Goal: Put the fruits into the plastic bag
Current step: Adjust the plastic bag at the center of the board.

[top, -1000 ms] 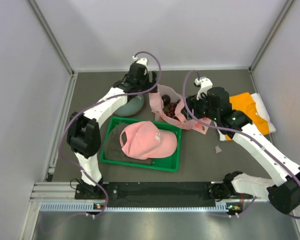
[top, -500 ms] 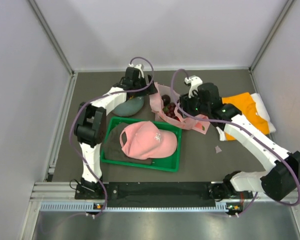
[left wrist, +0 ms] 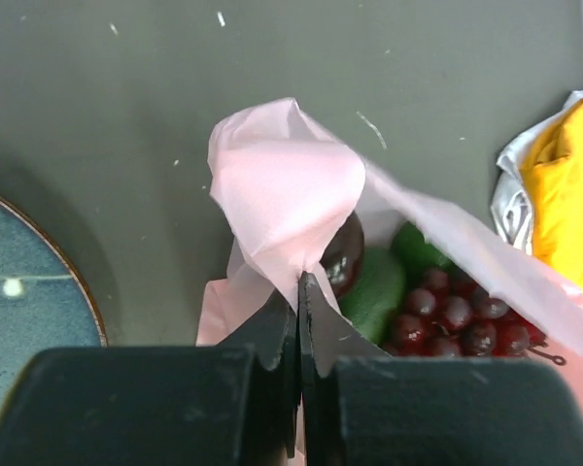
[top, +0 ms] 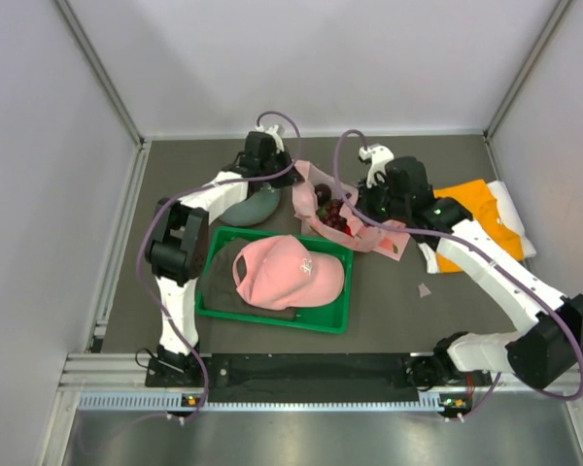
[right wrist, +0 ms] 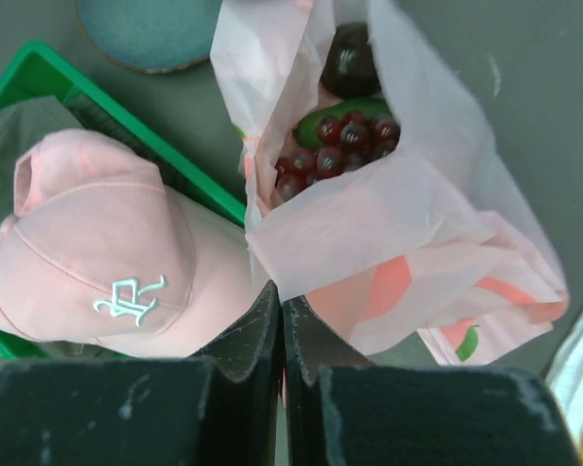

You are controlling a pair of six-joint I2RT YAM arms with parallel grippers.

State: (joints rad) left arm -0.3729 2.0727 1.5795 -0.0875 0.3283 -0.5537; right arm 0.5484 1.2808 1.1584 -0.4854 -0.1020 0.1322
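Plastic bag sits mid-frame in the top view on the dark tabletop, just above the right end of the green tray, mouth gaping. Fruits inside: grapes, avocado, dark brown fruit at the top of the opening in the right wrist view. Left end effector fully closed, pinching a bunched fold of pink film at the bag's upper-left rim. Right end effector also fully closed, nipping the bag's edge on the side by the orange cloth. Cap lies in the tray. Blue-grey plate left of the bag, orange cloth to its right.
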